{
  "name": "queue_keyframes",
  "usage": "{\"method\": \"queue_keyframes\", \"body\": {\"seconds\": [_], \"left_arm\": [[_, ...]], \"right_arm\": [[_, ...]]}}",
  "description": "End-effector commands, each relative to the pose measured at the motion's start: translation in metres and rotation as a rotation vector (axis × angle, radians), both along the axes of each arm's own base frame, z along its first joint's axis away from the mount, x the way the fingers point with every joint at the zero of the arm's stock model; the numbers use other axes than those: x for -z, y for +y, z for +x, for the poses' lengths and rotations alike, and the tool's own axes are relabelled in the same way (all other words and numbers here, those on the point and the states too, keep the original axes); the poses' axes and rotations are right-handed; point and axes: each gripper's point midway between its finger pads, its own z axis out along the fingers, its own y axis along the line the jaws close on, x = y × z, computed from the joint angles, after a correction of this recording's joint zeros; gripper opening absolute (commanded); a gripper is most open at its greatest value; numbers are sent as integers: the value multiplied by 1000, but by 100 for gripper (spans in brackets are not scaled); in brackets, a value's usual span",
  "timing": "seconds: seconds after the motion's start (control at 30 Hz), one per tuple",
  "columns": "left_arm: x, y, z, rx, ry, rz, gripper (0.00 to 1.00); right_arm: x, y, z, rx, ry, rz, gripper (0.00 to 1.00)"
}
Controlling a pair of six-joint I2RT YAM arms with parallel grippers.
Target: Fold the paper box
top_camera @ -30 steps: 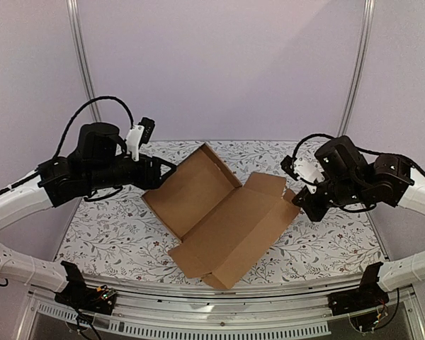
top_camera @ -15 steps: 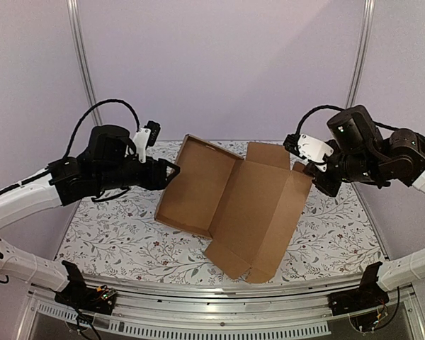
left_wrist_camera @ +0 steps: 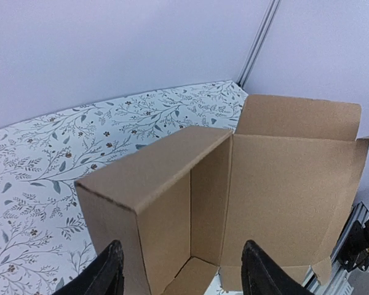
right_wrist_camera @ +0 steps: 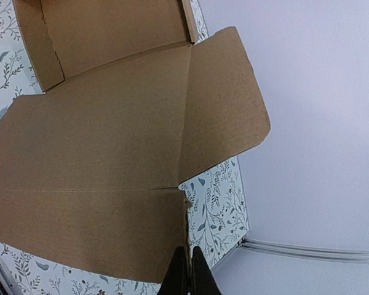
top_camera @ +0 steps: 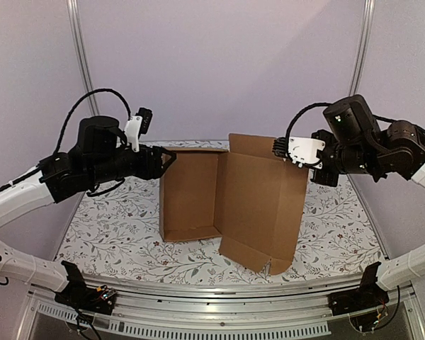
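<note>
The paper box (top_camera: pixel 258 198) is plain brown cardboard and stands on edge in the middle of the table, its shallow tray part on the left and its lid panel on the right. My right gripper (top_camera: pixel 306 168) is shut on the lid panel's upper right edge; the right wrist view shows its fingertips (right_wrist_camera: pixel 187 270) pinching the cardboard (right_wrist_camera: pixel 98 153). My left gripper (top_camera: pixel 168 160) is open at the tray's upper left corner. In the left wrist view the fingers (left_wrist_camera: pixel 107 276) stand wide apart with the tray's side wall (left_wrist_camera: pixel 154 209) between them; I cannot tell if they touch it.
The table (top_camera: pixel 106 227) has a white floral cover. A metal rail (top_camera: pixel 212 294) runs along its near edge, and two upright posts (top_camera: pixel 81 64) stand at the back corners against the lilac walls.
The box went from being open at a tilt to standing on edge. My right gripper rose with the lid edge. My left gripper rose slightly to the tray's top corner.
</note>
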Motion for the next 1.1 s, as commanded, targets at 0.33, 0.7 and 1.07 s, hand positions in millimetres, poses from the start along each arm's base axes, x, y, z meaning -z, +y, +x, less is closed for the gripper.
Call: {"method": "queue_keyframes", "body": {"seconds": [0.33,0.7,1.07], "left_arm": [[-31,25,7,-86,-83,1,63],[19,36,0,-114,27,63,50],[66,61,-9,-203,125,128,35]], "right_arm": [[-29,59,12,-222,-163,-148,0],[-40,91,19,-297,-201,-185,0],[-37,108,32,-280,-216,-222,2]]}}
